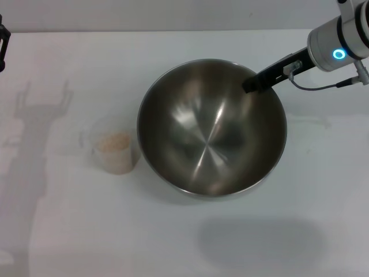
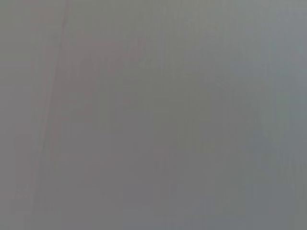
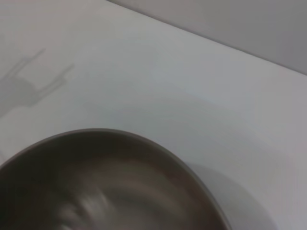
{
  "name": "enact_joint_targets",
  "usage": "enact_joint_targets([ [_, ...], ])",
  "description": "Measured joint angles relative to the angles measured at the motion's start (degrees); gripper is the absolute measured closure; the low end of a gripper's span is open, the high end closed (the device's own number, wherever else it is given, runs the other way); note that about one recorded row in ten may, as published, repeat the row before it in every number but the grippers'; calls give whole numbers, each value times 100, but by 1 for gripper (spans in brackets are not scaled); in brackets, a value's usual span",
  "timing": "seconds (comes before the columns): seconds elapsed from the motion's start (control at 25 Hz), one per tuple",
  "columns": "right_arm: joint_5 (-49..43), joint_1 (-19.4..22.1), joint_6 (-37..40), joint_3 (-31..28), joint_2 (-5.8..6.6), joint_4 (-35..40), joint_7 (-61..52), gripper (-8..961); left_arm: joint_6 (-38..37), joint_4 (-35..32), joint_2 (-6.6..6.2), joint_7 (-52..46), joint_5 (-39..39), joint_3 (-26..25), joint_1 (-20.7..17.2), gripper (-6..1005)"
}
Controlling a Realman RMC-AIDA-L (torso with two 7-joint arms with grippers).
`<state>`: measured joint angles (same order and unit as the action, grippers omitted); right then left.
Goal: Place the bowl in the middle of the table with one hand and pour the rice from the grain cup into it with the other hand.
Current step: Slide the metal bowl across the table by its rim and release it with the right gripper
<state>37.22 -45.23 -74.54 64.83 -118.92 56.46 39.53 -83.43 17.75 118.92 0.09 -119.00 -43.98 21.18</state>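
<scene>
Steel bowl (image 1: 211,128) upright mid-table, empty — grain cup (image 1: 115,146) of rice (image 1: 113,141) just beside

One bowl (image 1: 211,128), one grain cup (image 1: 115,147) of rice (image 1: 114,141), two hands.

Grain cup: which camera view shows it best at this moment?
The head view. There the grain cup stands upright on the table, just beside the bowl on the robot's left, with rice inside. The right wrist view shows only the bowl's rim and table; the left wrist view shows a plain grey surface, no cup.
</scene>
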Motion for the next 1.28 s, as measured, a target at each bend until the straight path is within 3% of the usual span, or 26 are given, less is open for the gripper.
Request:
enact_joint_targets([
  [0.76, 62, -214, -2, 271, -7, -308, -136, 926, -46, 0, 0, 0, 0, -32, -4, 246],
  [1.12, -14, -203, 80, 289, 0, -276, -113, 755, -80, 0, 0, 0, 0, -20, -9, 250],
  [1.28, -72, -104, 115, 405, -3, 99, -97, 667, -114, 0, 0, 0, 6, -1, -15, 252],
])
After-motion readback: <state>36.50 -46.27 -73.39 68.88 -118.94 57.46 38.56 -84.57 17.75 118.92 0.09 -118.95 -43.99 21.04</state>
